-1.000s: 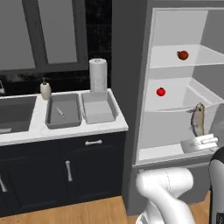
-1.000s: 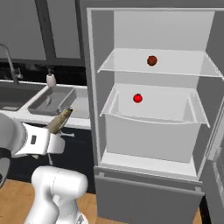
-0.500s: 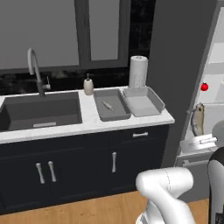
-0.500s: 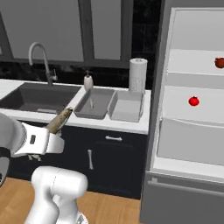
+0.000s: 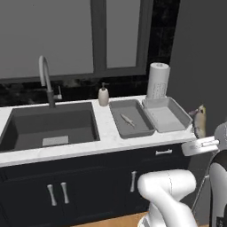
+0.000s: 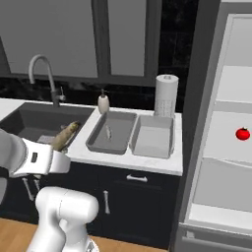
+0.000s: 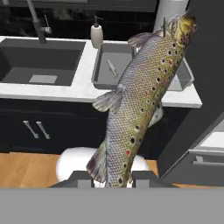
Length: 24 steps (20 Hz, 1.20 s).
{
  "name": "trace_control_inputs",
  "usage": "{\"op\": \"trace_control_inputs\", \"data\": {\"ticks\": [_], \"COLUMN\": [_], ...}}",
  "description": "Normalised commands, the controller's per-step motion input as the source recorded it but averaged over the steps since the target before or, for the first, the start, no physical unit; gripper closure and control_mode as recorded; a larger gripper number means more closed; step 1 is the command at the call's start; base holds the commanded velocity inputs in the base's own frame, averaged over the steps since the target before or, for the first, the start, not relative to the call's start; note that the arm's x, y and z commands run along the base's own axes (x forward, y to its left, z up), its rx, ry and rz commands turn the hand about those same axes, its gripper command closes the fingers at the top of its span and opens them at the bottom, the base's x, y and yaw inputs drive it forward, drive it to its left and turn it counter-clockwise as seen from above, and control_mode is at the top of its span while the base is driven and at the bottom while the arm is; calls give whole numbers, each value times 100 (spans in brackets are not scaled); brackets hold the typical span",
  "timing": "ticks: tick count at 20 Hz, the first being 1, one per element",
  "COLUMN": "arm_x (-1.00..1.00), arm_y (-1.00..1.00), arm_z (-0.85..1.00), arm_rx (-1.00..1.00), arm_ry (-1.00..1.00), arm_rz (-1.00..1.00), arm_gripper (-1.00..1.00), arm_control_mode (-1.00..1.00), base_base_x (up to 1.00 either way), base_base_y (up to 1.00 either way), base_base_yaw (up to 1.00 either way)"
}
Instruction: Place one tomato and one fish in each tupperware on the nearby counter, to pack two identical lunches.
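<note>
The counter [image 5: 106, 139], white with faint grey veins, runs above dark navy cabinets [image 5: 88, 186] and carries a large dark sink basin [image 5: 48, 126] with a curved faucet [image 5: 44, 77]. Right of the basin lie 2 tupperware trays side by side: the darker tray [image 5: 131, 117] holds 1 small fish [image 5: 127, 119], and the lighter tray [image 5: 165, 113] touches its right side. A paper towel roll [image 5: 158, 80] stands behind the lighter tray, a soap bottle [image 5: 103, 95] behind the darker one. The gripper [image 7: 113, 177] pinches the tail end of a spotted fish [image 7: 144, 96], held in the air in front of the cabinets. 1 tomato [image 6: 242, 134] rests on a fridge shelf [image 6: 231, 147].
</note>
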Motion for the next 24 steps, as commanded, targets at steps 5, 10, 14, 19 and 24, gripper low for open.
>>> {"op": "trace_control_inputs", "data": {"ticks": [5, 10, 14, 19, 24], "arm_x": [0, 9, 87, 48, 54], "arm_y": [0, -9, -50, -16, -18], "arm_z": [0, 0, -10, -27, -62], "arm_rx": [0, 0, 0, -16, -22], "arm_ry": [0, 0, 16, 3, 2], "arm_rz": [0, 0, 1, 0, 0], "arm_gripper": [100, 100, 100, 100, 100], "arm_control_mode": [100, -100, -100, -100, -100], "base_base_x": [94, 47, 0, 0, 0], "base_base_y": [-28, -34, 0, 0, 0], "base_base_yaw": [0, 0, 0, 0, 0]}}
